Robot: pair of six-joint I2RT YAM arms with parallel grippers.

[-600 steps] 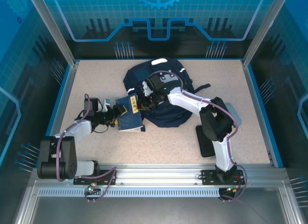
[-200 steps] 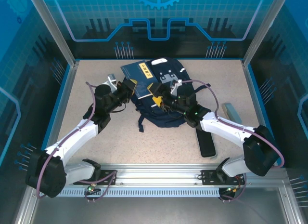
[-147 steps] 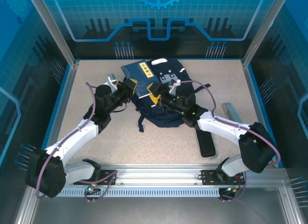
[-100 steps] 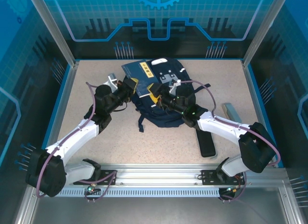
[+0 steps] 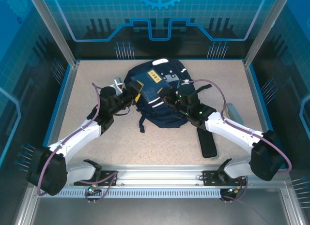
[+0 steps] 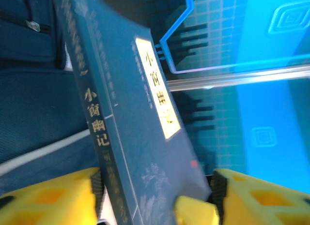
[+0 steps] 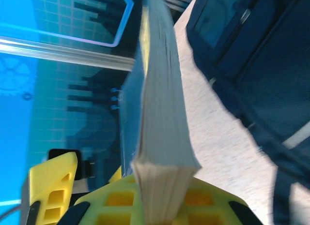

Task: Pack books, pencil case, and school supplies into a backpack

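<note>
left fingers point(image 6: 48, 196) wide, navy book point(image 6: 135, 138) between | right fingers point(image 7: 51, 179) clamp its page edge | backpack point(image 5: 169, 116) beneath | black book point(image 5: 207, 142) on bench point(image 5: 160, 142)

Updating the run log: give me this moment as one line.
thick navy book with yellow label: over navy fabric backpack | right claw: shut on book | left claw: open

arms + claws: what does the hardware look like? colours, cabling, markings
The left arm and right arm: white links, black joints, purple cables looped alongside. Small green light near the right arm's wrist. The left claw and right claw: black bodies, yellow fingers with cut-out pockets.
</note>
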